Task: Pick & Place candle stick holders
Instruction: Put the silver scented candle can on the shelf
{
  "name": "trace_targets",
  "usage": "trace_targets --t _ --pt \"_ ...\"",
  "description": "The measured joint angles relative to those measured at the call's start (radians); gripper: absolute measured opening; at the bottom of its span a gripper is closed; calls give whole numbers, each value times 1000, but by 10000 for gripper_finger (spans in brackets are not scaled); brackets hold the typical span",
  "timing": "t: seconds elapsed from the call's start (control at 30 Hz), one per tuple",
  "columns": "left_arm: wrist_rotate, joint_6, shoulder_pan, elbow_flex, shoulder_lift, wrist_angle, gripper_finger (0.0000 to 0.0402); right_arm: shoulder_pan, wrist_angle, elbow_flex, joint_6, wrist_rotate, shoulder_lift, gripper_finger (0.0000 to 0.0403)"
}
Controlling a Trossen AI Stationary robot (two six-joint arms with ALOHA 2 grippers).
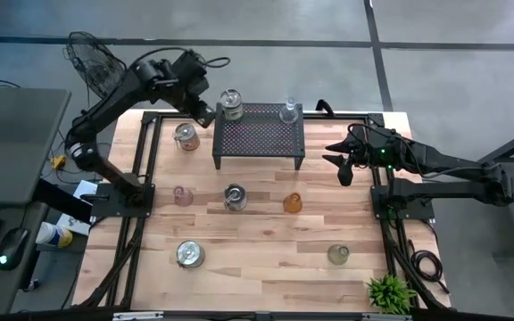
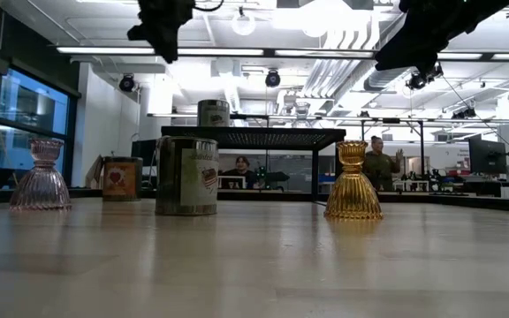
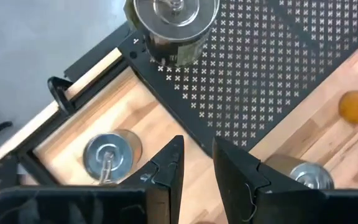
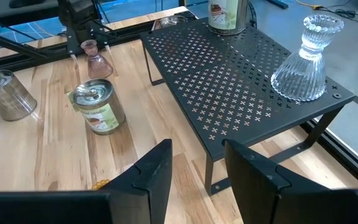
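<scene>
I see a black perforated metal stand (image 1: 259, 132) at the far middle of the pale wood-plank table (image 1: 266, 241), its top punched with small cross-shaped holes. On its far left corner sits a silvery tin holder (image 1: 231, 104) with a printed label; on its far right corner stands a clear ribbed glass holder (image 1: 288, 111), bell-shaped with a narrow neck.

Left of the stand, on the table, is another silvery tin (image 1: 186, 135). In a row nearer to me: a pink ribbed glass holder (image 1: 182, 195), a labelled metal tin (image 1: 235, 197) and an amber ribbed glass holder (image 1: 293, 202). Nearer still lie a silvery tin (image 1: 190, 254) on the left and a greenish glass holder (image 1: 337, 254) on the right, too small for me to read its shape. A green potted plant (image 1: 389, 292) sits at the near right corner.

My left gripper (image 3: 196, 163) hovers above the stand's left end, fingers parted with a narrow gap, grasping nothing. My right gripper (image 4: 197, 163) hangs beside the stand's right end, fingers apart and empty.

From table height both grippers are cut off by the top edge, and the clear holder is hard to make out.
</scene>
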Motion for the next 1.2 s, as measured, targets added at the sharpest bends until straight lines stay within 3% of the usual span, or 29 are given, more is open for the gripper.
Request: trace_targets --t 0.23,0.47,0.6,0.87,1.07,1.2 --pt "-72 -115 1 -279 -132 108 80 0 0 0 0 0 0 139" --pt "-186 -233 14 -427 -148 113 80 0 0 0 0 2 0 139" --pt "-187 -272 75 -502 -146 157 80 0 0 0 4 2 0 139" --pt "-132 -272 272 -567 -131 198 80 0 0 0 23 3 0 139" --pt "-75 -224 345 -590 -80 235 80 0 0 0 23 4 0 139" --pt "-92 -213 370 -602 -40 251 80 0 0 0 23 4 0 139"
